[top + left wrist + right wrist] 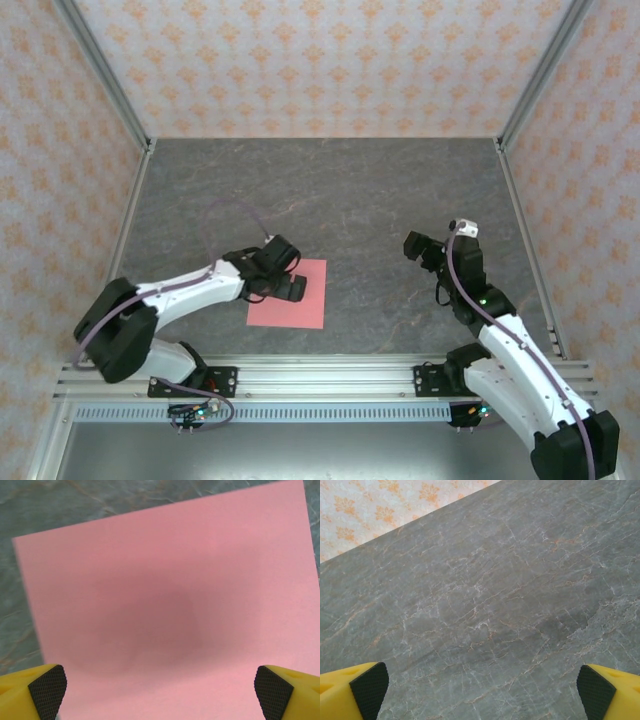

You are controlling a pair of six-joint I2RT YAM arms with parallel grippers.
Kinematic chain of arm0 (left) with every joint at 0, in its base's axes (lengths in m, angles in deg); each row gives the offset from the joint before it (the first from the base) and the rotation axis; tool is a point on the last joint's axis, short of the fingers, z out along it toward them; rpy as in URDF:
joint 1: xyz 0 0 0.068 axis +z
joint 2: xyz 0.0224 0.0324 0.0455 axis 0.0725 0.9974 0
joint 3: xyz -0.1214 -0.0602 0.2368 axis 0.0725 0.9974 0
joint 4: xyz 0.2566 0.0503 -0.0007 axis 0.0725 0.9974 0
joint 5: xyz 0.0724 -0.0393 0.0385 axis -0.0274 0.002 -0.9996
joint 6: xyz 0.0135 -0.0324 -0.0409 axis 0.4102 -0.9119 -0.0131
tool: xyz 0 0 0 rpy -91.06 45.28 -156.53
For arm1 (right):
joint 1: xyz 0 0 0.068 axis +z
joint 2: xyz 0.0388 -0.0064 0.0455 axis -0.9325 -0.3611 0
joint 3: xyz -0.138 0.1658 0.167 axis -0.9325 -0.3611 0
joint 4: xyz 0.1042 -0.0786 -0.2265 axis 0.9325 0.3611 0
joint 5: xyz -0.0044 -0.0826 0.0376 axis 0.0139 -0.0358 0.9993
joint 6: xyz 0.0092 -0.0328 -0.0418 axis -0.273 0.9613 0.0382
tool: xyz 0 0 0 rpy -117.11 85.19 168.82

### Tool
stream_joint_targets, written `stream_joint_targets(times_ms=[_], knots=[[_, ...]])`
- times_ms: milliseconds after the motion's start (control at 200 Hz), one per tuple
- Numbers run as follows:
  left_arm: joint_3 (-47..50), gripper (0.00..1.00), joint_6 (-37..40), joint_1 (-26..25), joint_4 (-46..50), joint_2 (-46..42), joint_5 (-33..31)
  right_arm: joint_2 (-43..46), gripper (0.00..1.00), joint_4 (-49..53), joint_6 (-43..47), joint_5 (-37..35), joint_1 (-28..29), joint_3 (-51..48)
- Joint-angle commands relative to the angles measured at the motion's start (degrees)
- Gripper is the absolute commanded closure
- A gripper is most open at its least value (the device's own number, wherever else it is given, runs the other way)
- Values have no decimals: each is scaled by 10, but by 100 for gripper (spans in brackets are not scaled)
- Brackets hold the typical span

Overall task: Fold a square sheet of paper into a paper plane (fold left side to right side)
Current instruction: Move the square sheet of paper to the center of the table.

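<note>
Square sheet of paper (300, 310) lies flat and uncreased on the grey marbled table (380, 200), near the front edge, left of centre. Left gripper (160, 686) is low over the sheet, jaws fully apart, gripping nothing. Right gripper (482, 687) is well apart over bare table, jaws equally wide, empty.

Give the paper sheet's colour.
Salmon pink, unmarked; the paper sheet shows best in left wrist view.

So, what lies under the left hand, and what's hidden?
The open left hand hovers over the square sheet of paper, flat on the grey table. From above, it covers the sheet's upper left corner; the tabletop beneath the paper is hidden.
</note>
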Motion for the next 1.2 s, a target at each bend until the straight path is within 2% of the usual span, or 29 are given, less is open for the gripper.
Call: stream_joint_targets(times_ms=[0, 325, 681, 1026, 1196], knots=[[-44, 1, -30, -9, 36, 50, 26, 4, 0, 23, -4, -11, 5, 17], [-82, 1, -59, -12, 27, 140, 91, 4, 0, 30, -1, 4, 5, 18], [-132, 1, -56, -12, 13, 217, 115, 8, 0, 41, -1, 7, 5, 22], [-330, 2, -58, -11, 65, 354, 59, 20, 0, 59, -2, 6, 5, 22], [-423, 3, -78, -9, 73, 414, 60, 24, 0, 69, -1, 6, 5, 20]])
